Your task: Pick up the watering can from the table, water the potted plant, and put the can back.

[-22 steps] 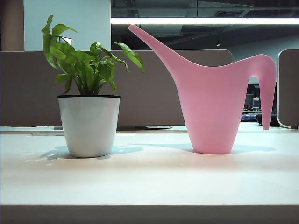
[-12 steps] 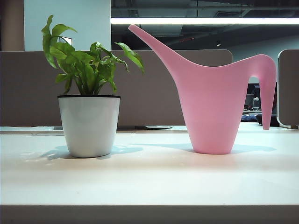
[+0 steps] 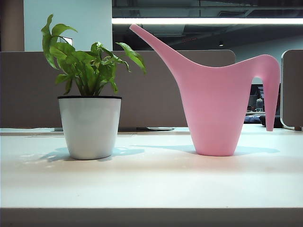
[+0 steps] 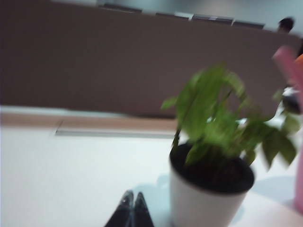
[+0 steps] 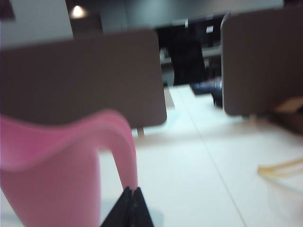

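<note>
Pink watering can and potted plant stand apart on the counter; left hand and right hand both pinched closed, empty.

Off-white table: plant standing toward its left edge, pink can upright right of centre, the two well apart.

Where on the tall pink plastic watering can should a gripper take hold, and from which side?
Probably the curved hook handle of the tall pink plastic watering can, approached from the can's right in the exterior view. It arches clear of the tapered body, a slim part to close on. The right gripper, shut, sits nearest it; the left gripper, also shut, is by the potted plant.
</note>
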